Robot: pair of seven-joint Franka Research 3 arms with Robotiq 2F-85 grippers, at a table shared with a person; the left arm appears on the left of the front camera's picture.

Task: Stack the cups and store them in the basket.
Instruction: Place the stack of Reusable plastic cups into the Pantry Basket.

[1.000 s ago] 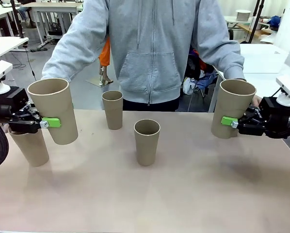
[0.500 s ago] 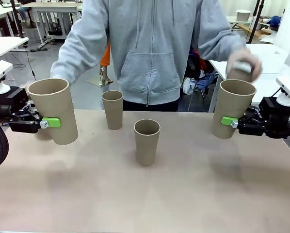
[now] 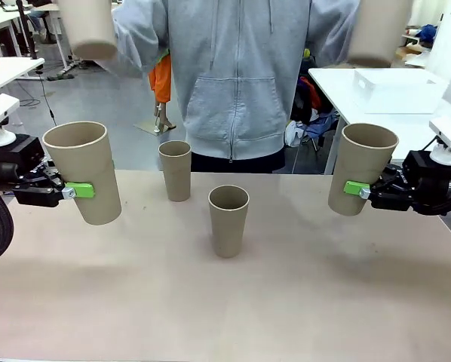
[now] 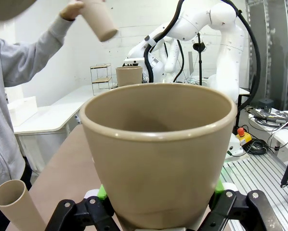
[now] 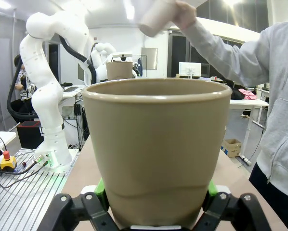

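Front: fixed, low over the bench (image 3: pixel 286 317) on the robot's side, facing the person (image 3: pixel 233 90) across it, mid-distance.
Left wrist: tight behind left arm's cup (image 4: pixel 158 154), looking along the bench toward right arm's cup (image 4: pixel 128 76).
Right wrist: the mirror of that, so the wrist views face each other.
Shared by all three: both cups, the person.

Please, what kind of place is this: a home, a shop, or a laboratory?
Most likely a robotics laboratory, not a home. A white robot arm stands close by, a red emergency-stop button lies near its foot, and white work tables stand behind the person.
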